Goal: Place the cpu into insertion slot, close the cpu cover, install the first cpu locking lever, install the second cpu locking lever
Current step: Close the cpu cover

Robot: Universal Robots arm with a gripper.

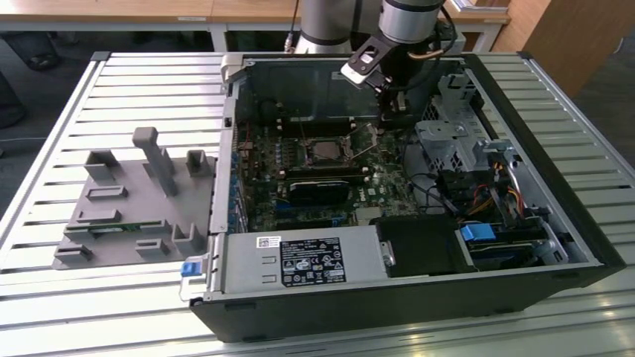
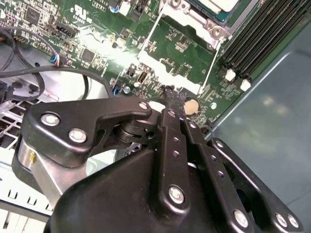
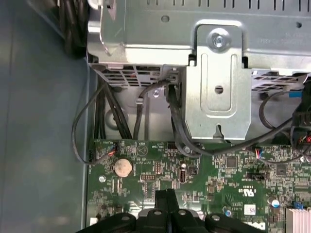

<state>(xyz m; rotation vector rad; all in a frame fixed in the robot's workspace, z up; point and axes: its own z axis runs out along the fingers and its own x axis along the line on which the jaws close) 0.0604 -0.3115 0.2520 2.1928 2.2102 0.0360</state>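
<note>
1 step seemingly in hand: closing the cpu cover (image 2: pixel 165 74).

Scanning from the exterior view's left: passing a grey parts tray (image 1: pixel 119 208) lying on the slatted table (image 1: pixel 59 297), well apart from the work. Crossing into the open computer case (image 1: pixel 417 305) and over the green motherboard (image 1: pixel 260 195). Finding the cpu (image 2: pixel 216 4) already sitting in the insertion slot (image 1: pixel 302 152), silvery face up in the second wrist view. Finding the cover apparently standing raised off the slot as a thin silvery frame, with green board visible through its window. Reaching down just to the right of the slot with the gripper (image 3: pixel 165 194), 2 black fingers (image 2: pixel 171 126) pressed together on nothing in both wrist views, tip close to the frame's free edge; touching or not, impossible to tell. Ending at the exterior view's right with a metal drive cage (image 1: pixel 447 141) and coloured cables (image 1: pixel 501 197).

Doing this well, judging from here: using the joined fingers as 1 blunt pusher, bearing on the frame's free edge and not on its thin side rails. Pushing in an arc about the hinge and easing the plate flat around the chip without dragging it. Staying clear of the coin battery (image 3: pixel 123 167) and the small parts near the tip.
</note>
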